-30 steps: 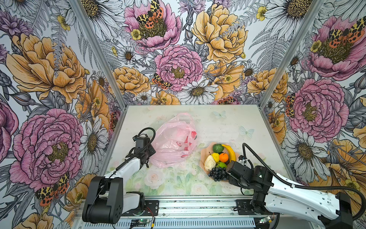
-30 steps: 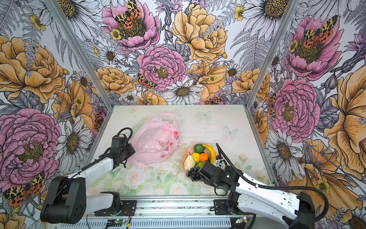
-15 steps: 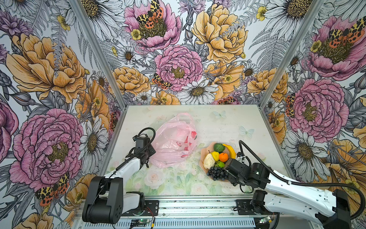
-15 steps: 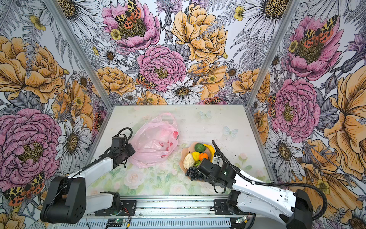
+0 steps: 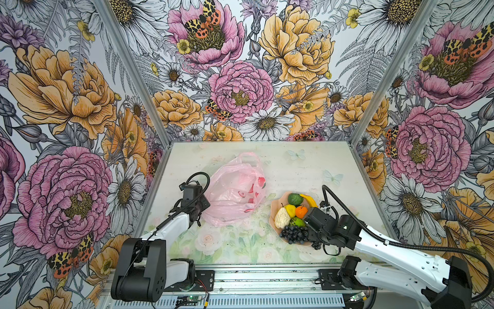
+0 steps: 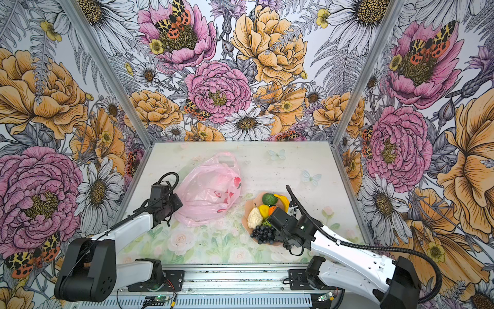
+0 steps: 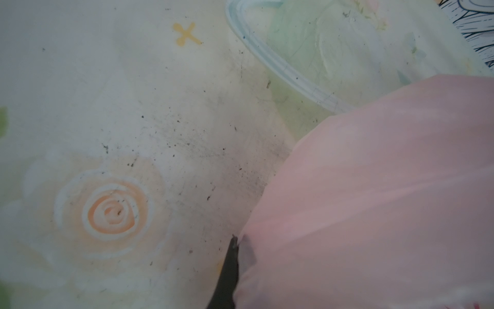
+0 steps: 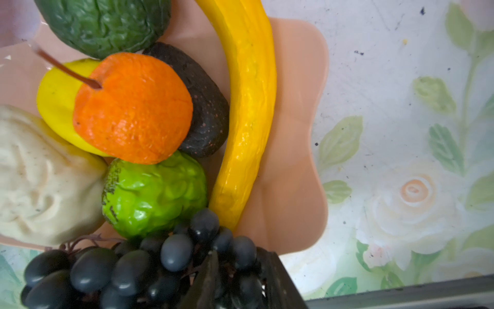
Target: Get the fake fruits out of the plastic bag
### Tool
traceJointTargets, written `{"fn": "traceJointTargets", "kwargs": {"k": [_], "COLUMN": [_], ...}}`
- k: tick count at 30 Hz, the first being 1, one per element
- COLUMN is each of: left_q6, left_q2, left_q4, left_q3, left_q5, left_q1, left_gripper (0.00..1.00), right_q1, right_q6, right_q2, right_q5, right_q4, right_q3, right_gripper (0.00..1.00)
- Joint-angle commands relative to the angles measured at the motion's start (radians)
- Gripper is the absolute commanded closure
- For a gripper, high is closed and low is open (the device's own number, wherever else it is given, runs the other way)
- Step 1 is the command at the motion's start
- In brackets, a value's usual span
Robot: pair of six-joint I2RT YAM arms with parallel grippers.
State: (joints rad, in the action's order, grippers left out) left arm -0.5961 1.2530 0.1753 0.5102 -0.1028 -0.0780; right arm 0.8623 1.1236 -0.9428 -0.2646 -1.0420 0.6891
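The pink plastic bag [image 5: 235, 192] [image 6: 208, 195] lies crumpled left of centre. My left gripper [image 5: 201, 211] [image 7: 240, 243] is shut on its near left edge. The fake fruits sit piled on a peach dish [image 5: 274, 208]: avocado [image 5: 295, 199], banana [image 5: 310, 200], lemon [image 5: 290, 210], orange [image 5: 301, 211], pear [image 5: 282, 218], bumpy green fruit [image 5: 297, 222], and the grape bunch [image 5: 294, 234] over the near rim. My right gripper [image 5: 307, 230] [image 8: 240, 256] stands open at the grapes [image 8: 133, 267], its fingers apart with a few grapes between them.
In the right wrist view a dark brown fruit [image 8: 205, 107] lies under the orange [image 8: 133, 107], beside the banana [image 8: 248, 107]. Flowered walls close in the table on three sides. A metal rail [image 5: 240, 278] runs along the front edge.
My right gripper has moved slightly forward at the grape bunch. The left arm and the bag have stayed where they were.
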Motion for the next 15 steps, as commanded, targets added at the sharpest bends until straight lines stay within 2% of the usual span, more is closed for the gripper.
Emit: {"fn": "traceJointTargets", "kwargs": {"k": [1, 10, 15], "left_q6": [0.015, 0.015, 0.015], "left_q2": [0.001, 0.0, 0.003], "left_q4": [-0.022, -0.023, -0.023], "left_q3": [-0.002, -0.001, 0.0], "left_q5": [0.01, 0.012, 0.011], "left_q1": [0.006, 0.007, 0.007], "left_gripper": [0.97, 0.97, 0.97], "right_q1": [-0.005, -0.025, -0.058], "right_q6": [-0.012, 0.015, 0.012], "right_q2": [0.011, -0.01, -0.013], "right_q5": [0.036, 0.024, 0.03], "right_q4": [0.045, 0.066, 0.1], "right_q3": [-0.016, -0.041, -0.054], "right_gripper": [0.66, 0.65, 0.7]}}
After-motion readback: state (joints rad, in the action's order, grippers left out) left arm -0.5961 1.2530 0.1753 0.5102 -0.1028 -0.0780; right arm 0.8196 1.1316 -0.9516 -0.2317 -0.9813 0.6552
